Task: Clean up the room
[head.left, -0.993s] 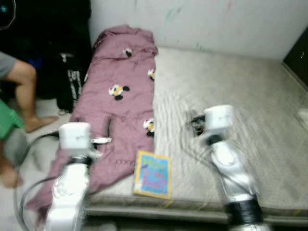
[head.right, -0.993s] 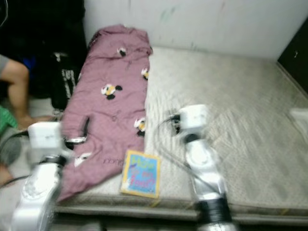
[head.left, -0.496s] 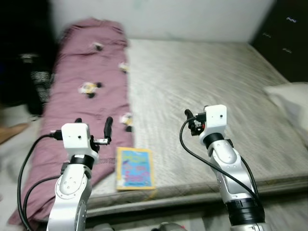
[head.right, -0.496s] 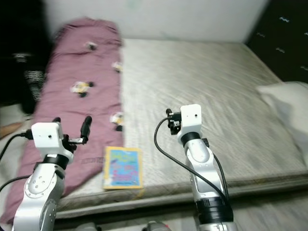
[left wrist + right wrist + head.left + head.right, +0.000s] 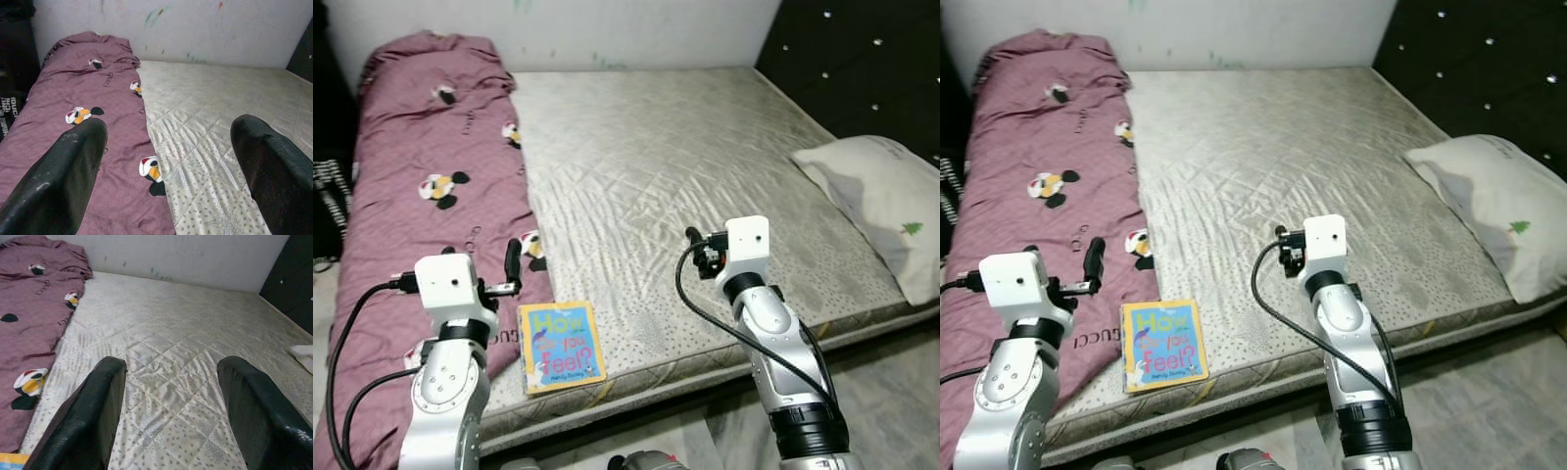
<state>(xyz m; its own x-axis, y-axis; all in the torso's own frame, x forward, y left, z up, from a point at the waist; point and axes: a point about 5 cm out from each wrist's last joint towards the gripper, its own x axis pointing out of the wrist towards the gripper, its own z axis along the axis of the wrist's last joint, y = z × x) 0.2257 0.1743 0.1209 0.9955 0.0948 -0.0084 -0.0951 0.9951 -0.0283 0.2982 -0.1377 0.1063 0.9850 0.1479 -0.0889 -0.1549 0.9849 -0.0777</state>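
A maroon blanket (image 5: 431,186) with cartoon mouse prints lies along the left side of the bare quilted mattress (image 5: 666,166). A yellow and blue picture book (image 5: 560,346) lies flat near the mattress's front edge, beside the blanket's lower end. My left gripper (image 5: 512,264) is held up over the blanket's lower part, just left of the book; in the left wrist view its fingers (image 5: 68,171) stand wide apart and hold nothing. My right gripper (image 5: 700,255) hovers over the mattress's front middle, open (image 5: 171,364) and holding nothing.
A white pillow (image 5: 881,201) lies at the mattress's right edge, below a black tufted headboard (image 5: 862,69). A pale wall (image 5: 636,29) runs behind the bed. Grey floor (image 5: 891,392) shows at the front right, and dark items (image 5: 325,201) stand left of the bed.
The camera has swung to the right: the person and dark clutter on the left left the picture, while the pillow and headboard came in. Both arms keep the same raised pose.
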